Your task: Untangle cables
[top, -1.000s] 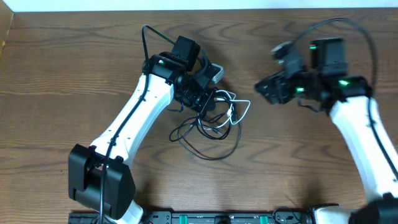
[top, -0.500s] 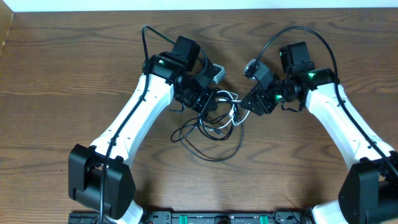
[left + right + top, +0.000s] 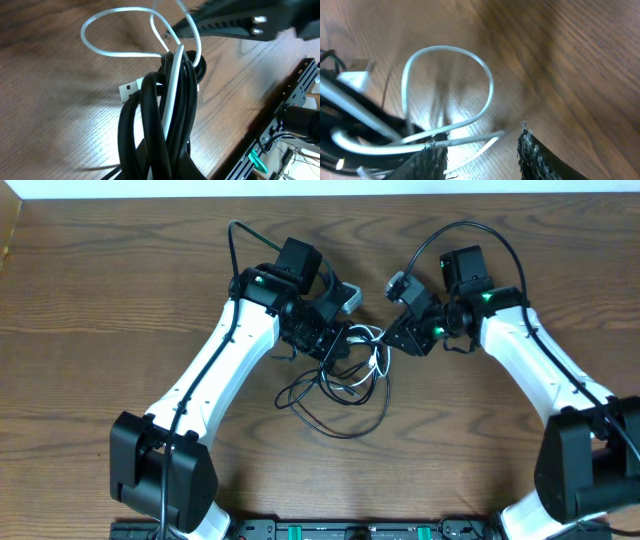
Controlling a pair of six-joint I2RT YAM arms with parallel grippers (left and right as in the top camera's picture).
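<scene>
1. On the left, our left gripper [image 3: 325,340] is clamping the cables [image 3: 335,395] where they bunch, jaws pressed together on the bundle.
2. The tangle is hanging from our left gripper above mid-table, between our two arms. The black cable [image 3: 150,110] is coiling wide, and the shorter white cable [image 3: 442,48] is poking a loop out to the right.
3. We are judging both cords light, limp and slippery. They will probably slide and drag each other, so a free loop looks like a better hold than the knot.
4. On the right, our right gripper [image 3: 477,142] is straddling a white strand, jaws spread, not pinching it yet.
5. We are seeing no container; the cables are held up above the bare wooden table [image 3: 100,280].
</scene>
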